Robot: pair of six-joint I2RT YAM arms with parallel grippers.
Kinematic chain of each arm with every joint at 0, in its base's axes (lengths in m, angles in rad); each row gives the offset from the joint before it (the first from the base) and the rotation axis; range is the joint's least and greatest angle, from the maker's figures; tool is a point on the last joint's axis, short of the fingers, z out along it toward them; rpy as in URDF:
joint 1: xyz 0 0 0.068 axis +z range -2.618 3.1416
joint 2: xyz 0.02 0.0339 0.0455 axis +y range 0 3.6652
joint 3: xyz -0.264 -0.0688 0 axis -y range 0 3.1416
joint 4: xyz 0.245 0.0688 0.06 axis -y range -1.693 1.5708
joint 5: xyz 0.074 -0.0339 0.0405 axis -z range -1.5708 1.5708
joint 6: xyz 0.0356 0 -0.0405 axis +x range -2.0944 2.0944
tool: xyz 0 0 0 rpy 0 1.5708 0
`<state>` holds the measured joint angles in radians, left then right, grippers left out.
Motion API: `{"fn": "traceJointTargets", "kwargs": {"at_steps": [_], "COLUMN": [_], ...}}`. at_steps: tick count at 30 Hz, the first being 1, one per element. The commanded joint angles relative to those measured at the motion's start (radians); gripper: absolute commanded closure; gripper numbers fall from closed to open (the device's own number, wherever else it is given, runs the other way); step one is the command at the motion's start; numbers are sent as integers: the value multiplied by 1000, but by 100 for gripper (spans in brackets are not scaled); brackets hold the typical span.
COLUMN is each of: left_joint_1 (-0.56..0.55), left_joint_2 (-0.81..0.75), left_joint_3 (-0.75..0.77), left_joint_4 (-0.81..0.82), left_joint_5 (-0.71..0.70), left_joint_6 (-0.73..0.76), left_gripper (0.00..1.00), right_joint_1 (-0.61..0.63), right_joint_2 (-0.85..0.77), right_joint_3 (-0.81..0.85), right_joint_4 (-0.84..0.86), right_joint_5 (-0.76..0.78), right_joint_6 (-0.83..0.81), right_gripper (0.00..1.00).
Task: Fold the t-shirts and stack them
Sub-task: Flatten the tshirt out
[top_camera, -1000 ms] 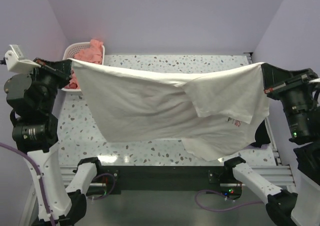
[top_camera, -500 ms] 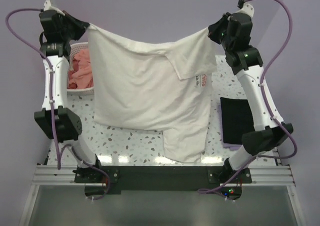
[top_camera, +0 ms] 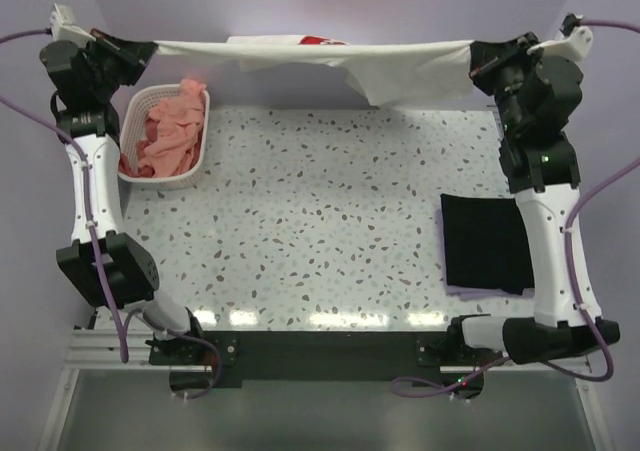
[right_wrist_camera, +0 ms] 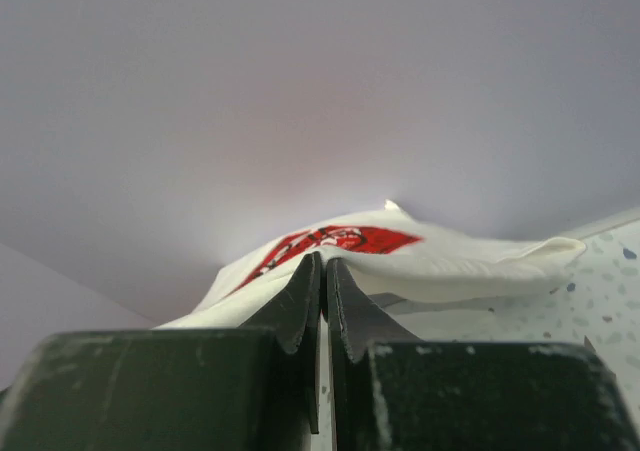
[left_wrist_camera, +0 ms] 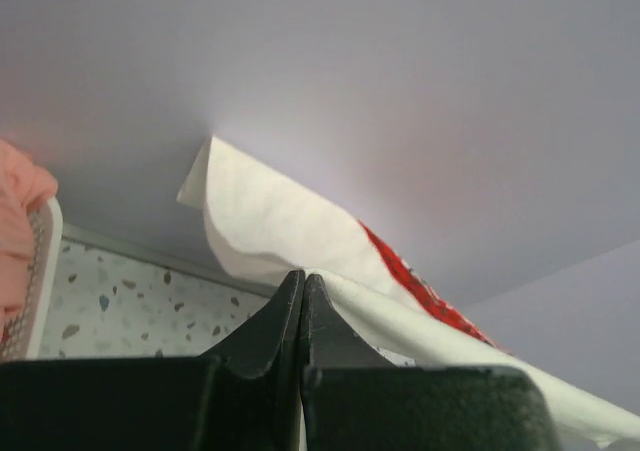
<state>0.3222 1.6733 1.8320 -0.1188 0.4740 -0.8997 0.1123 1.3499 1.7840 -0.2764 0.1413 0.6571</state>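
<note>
A cream-white t-shirt (top_camera: pixel 330 56) with a red logo print (right_wrist_camera: pixel 340 239) is stretched taut in the air high above the table's far edge. My left gripper (top_camera: pixel 152 47) is shut on its left end (left_wrist_camera: pixel 300 273). My right gripper (top_camera: pixel 472 59) is shut on its right end (right_wrist_camera: pixel 322 258). Part of the shirt hangs down in a loose flap (top_camera: pixel 400 83) near the right gripper. A folded black t-shirt (top_camera: pixel 487 241) lies on a lilac one (top_camera: pixel 470 293) at the table's right side. Salmon-pink t-shirts (top_camera: pixel 170 129) fill the basket.
A white perforated basket (top_camera: pixel 178 181) stands at the table's far left. The speckled tabletop (top_camera: pixel 300 211) stretches between the basket and the folded stack. Lilac walls enclose the back and sides. Purple cables loop from both arms.
Both arms have swung the cream-white shirt from hanging over the table's middle to the far edge, where it now stretches out taut, high in the air. The tabletop is uncovered.
</note>
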Motion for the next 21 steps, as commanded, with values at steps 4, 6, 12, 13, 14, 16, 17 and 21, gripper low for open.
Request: {"fn": "traceJointTargets", "kwargs": {"at_steps": [4, 6, 12, 13, 14, 16, 17, 21], "left_joint_1": [15, 9, -2, -3, -3, -5, -5, -5], "left_joint_2": [-174, -204, -264, -267, -270, -279, -282, -303], "left_joint_3": [-517, -671, -978, -1008, -1028, -1080, -1094, -1137], "left_joint_4": [186, 199, 121, 88, 78, 45, 39, -5], "left_joint_5": [-9, -31, -150, -156, -172, -210, -224, -274], "left_joint_6": [8, 24, 76, 84, 91, 108, 114, 140], "left_gripper": [100, 100, 100, 100, 100, 100, 100, 100], "right_joint_1": [-42, -42, -42, -43, -45, -49, -49, -49], "right_joint_2": [-130, -175, -152, -124, -106, -66, -57, -57], "right_joint_3": [-477, -604, -957, -1004, -1021, -1058, -1066, -1106], "right_joint_4": [13, 29, 57, 60, 56, 52, 52, 42], "right_joint_5": [-45, -87, -184, -206, -215, -235, -247, -278], "right_joint_6": [77, 94, 108, 96, 89, 67, 62, 30], "right_gripper": [100, 100, 100, 100, 98, 96, 91, 55]}}
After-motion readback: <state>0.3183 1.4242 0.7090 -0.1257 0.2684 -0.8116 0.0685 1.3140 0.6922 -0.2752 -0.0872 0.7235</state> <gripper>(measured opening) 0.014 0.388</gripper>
